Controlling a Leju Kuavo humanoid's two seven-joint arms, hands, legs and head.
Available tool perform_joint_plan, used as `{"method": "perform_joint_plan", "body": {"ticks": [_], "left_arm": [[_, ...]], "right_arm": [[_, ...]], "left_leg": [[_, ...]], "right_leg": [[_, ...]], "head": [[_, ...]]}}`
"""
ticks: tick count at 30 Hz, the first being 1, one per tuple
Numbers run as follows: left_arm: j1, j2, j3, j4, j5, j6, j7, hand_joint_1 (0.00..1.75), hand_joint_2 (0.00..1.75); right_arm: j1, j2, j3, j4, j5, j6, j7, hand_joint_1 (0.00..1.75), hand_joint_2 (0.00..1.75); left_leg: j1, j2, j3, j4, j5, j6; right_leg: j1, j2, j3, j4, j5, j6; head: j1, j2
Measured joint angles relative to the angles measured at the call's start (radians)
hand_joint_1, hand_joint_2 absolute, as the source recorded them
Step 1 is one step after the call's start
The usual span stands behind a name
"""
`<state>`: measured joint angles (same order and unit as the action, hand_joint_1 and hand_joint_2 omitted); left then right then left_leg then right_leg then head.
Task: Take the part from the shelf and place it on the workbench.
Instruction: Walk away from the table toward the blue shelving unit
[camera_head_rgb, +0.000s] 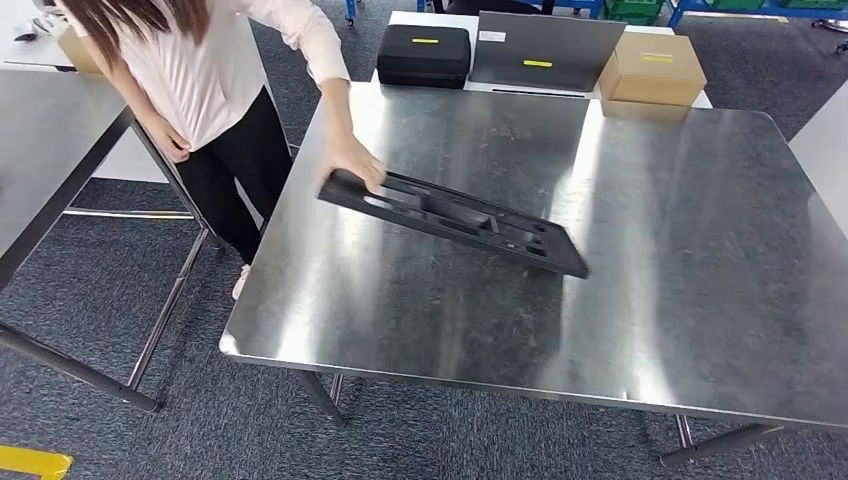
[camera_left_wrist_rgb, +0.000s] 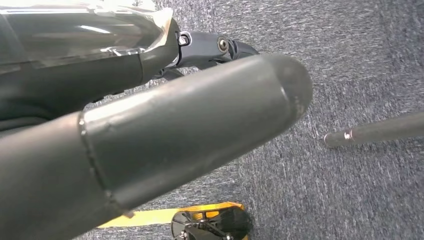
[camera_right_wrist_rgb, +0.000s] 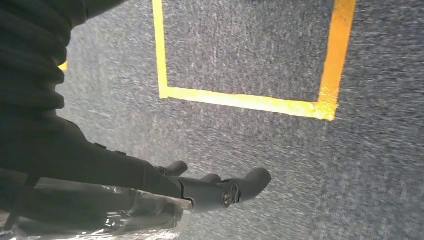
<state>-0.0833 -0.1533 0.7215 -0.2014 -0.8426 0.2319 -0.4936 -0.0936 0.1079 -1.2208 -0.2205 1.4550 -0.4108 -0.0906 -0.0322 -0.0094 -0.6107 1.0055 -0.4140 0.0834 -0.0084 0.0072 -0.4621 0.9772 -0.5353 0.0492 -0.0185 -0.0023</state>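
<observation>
Both arms are just hanging down at the robot's sides, wrist cameras pointed at the carpet. Left hand (camera_left_wrist_rgb: 165, 125): the thick grey thumb sticks straight out across the wrist view, and a darker finger (camera_left_wrist_rgb: 215, 47) pokes out behind it, stretched out and not curled on anything. Right hand (camera_right_wrist_rgb: 200, 192): the dark fingers (camera_right_wrist_rgb: 250, 181) are extended away from the wrist, a bit apart from each other, nothing in them. So both hands are slack and holding nothing, pointing toward the floor.
</observation>
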Motion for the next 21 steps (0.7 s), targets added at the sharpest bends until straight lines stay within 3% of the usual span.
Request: {"method": "perform_joint_plan", "body": {"ticks": [3, 4, 6, 8, 9, 10, 11, 13, 15, 18, 19, 21], "left_arm": [[0.000, 0.001, -0.003, 0.000, -0.004, -0.001, 0.002, 0.00, 0.00], [0.001, 0.001, -0.005, 0.000, -0.005, -0.001, 0.003, 0.00, 0.00], [0.001, 0.001, -0.007, 0.000, -0.006, -0.001, 0.004, 0.00, 0.00], [0.000, 0.000, -0.008, 0.000, -0.007, -0.002, 0.005, 0.00, 0.00], [0.000, 0.000, -0.009, 0.000, -0.008, -0.004, 0.005, 0.00, 0.00], [0.000, 0.000, -0.009, 0.000, -0.011, -0.006, 0.005, 0.00, 0.00], [-0.001, 0.000, -0.010, 0.000, -0.013, -0.007, 0.005, 0.00, 0.00], [-0.003, -0.001, -0.012, 0.000, -0.016, -0.010, 0.005, 0.00, 0.00], [-0.006, -0.002, -0.016, 0.000, -0.017, -0.011, 0.005, 0.00, 0.00], [-0.007, -0.004, -0.019, 0.000, -0.018, -0.012, 0.007, 0.00, 0.00], [-0.007, -0.004, -0.020, 0.000, -0.019, -0.012, 0.007, 0.00, 0.00], [-0.008, -0.005, -0.022, 0.000, -0.020, -0.012, 0.008, 0.00, 0.00]], "right_arm": [[0.001, 0.004, 0.003, 0.003, 0.005, 0.001, -0.001, 0.00, 1.75], [0.001, 0.006, 0.004, 0.005, 0.006, 0.003, 0.000, 0.00, 1.75], [0.000, 0.007, 0.005, 0.006, 0.008, 0.005, 0.002, 0.00, 1.75], [0.001, 0.007, 0.006, 0.007, 0.009, 0.006, 0.006, 0.00, 1.75], [0.002, 0.007, 0.006, 0.007, 0.009, 0.007, 0.009, 0.00, 1.75], [0.002, 0.007, 0.006, 0.007, 0.009, 0.007, 0.011, 0.00, 1.75], [0.002, 0.008, 0.006, 0.007, 0.008, 0.008, 0.014, 0.00, 1.75], [0.001, 0.009, 0.006, 0.008, 0.007, 0.009, 0.018, 0.00, 1.75], [0.000, 0.010, 0.006, 0.008, 0.005, 0.009, 0.019, 0.00, 1.75], [0.001, 0.013, 0.006, 0.008, 0.002, 0.009, 0.019, 0.00, 1.75], [0.002, 0.013, 0.006, 0.009, 0.002, 0.009, 0.019, 0.00, 1.75], [0.002, 0.013, 0.006, 0.009, 0.002, 0.009, 0.020, 0.00, 1.75]], "left_leg": [[0.003, 0.000, -0.008, 0.015, -0.002, -0.016], [0.007, 0.000, -0.015, 0.035, -0.025, -0.024], [0.017, 0.001, -0.043, 0.128, -0.115, -0.043], [0.033, 0.001, -0.068, 0.246, -0.193, -0.061], [0.040, 0.001, -0.065, 0.275, -0.202, -0.067], [0.048, 0.002, -0.045, 0.267, -0.190, -0.073], [0.054, 0.002, -0.007, 0.225, -0.166, -0.077], [0.061, 0.001, 0.090, 0.086, -0.126, -0.085], [0.057, -0.002, 0.139, 0.001, -0.118, -0.083], [0.044, 0.000, 0.123, -0.010, -0.106, -0.059], [0.042, 0.003, 0.113, -0.013, -0.095, -0.044], [0.039, 0.008, 0.087, -0.018, -0.073, -0.020]], "right_leg": [[-0.007, -0.003, -0.011, -0.005, 0.015, -0.020], [-0.011, -0.005, -0.014, -0.007, 0.021, -0.030], [-0.013, -0.011, -0.028, -0.008, 0.036, -0.044], [-0.014, -0.014, -0.046, -0.006, 0.050, -0.047], [-0.015, -0.015, -0.055, -0.003, 0.057, -0.043], [-0.017, -0.015, -0.063, -0.001, 0.064, -0.039], [-0.020, -0.015, -0.070, 0.003, 0.070, -0.035], [-0.023, -0.015, -0.085, 0.009, 0.079, -0.023], [-0.021, -0.015, -0.094, 0.012, 0.091, -0.007], [-0.021, -0.014, -0.104, 0.014, 0.103, 0.019], [-0.021, -0.014, -0.115, 0.030, 0.087, 0.019], [-0.022, -0.012, -0.153, 0.121, 0.008, 0.002]], "head": [[-0.001, 0.000], [-0.002, 0.000], [-0.004, 0.000], [-0.006, 0.000], [-0.006, 0.000], [-0.006, 0.000], [-0.006, 0.000], [-0.007, 0.000], [-0.007, 0.000], [-0.006, 0.000], [-0.005, 0.000], [-0.002, 0.000]]}}
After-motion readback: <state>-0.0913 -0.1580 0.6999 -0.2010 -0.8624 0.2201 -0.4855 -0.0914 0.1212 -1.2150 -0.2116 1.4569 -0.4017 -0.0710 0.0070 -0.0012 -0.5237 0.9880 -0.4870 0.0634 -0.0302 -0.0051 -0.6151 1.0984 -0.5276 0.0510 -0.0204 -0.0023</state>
